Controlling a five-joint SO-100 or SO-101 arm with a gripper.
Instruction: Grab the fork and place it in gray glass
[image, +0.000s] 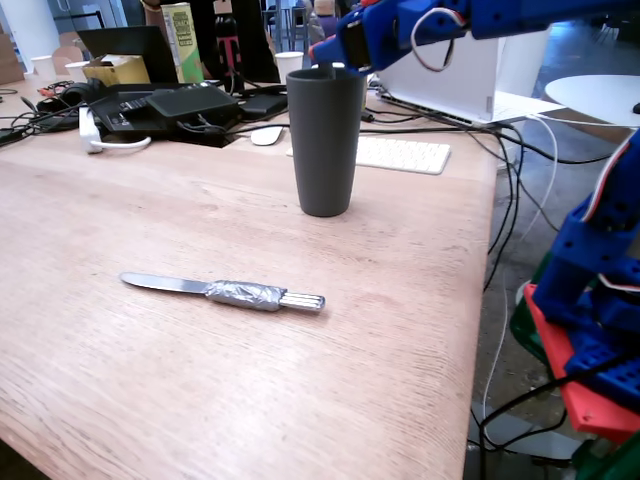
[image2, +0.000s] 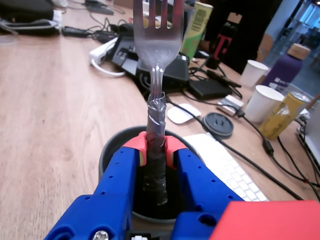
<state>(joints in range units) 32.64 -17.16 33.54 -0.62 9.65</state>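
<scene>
The gray glass (image: 325, 140) stands upright mid-table in the fixed view, dark and matte. My blue gripper (image: 338, 48) hangs right over its rim there, and the fork is hard to make out in that view. In the wrist view the gripper (image2: 155, 145) is shut on the taped handle of the fork (image2: 159, 40). The fork's tines point up. The handle's lower end reaches down inside the mouth of the glass (image2: 107, 150), which lies directly beneath the red-tipped fingers (image2: 136, 145).
A silver knife (image: 225, 291) with a gray tape wad lies on the wooden table in front of the glass. Behind the glass are a white keyboard (image: 400, 154), a mouse (image2: 181, 113), cables, white cups (image2: 263, 102) and a purple bottle (image2: 285, 70). The table's edge runs along the right.
</scene>
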